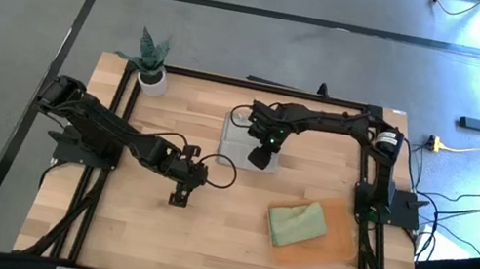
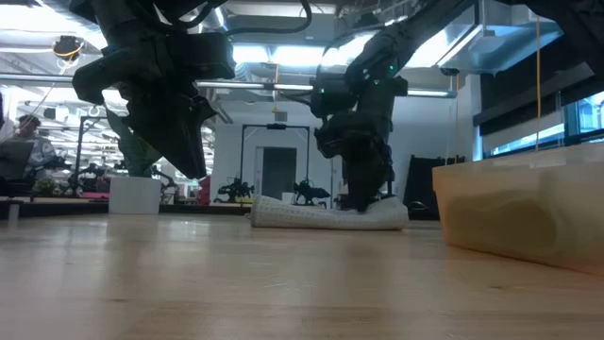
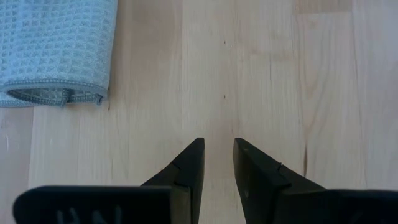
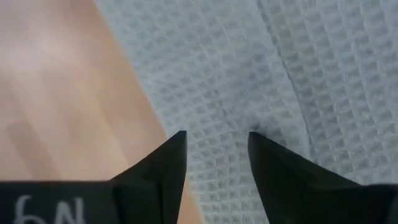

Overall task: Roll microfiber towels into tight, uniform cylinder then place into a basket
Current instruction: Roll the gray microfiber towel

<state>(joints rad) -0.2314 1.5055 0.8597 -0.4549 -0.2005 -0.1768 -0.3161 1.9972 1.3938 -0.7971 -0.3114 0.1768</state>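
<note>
The pale grey towel [image 1: 242, 135] lies bundled flat at the table's far middle; in the low view [image 2: 302, 215] it is a low roll. My right gripper [image 1: 259, 155] is open, pointing down at the towel's near right part [image 4: 217, 134]. My left gripper [image 1: 180, 195] hangs slightly open and empty over bare wood [image 3: 217, 149], near and left of the grey towel [image 3: 56, 50]. The sage green towel [image 1: 296, 224] lies bundled in the orange-brown basket [image 1: 334, 245] at the near right. My right gripper comes at the grey towel from above, fingers pointing down. Its two open fingertips [image 4: 177, 146] stand on the towel's top layer with cloth between them, and a small crease [image 4: 258, 127] shows beside one finger. The towel lies on the table.
A small potted plant [image 1: 151, 65] stands at the far left corner. The basket's wall [image 2: 519, 217] rises at the low view's right. Bare wood lies between the two arms and along the near edge.
</note>
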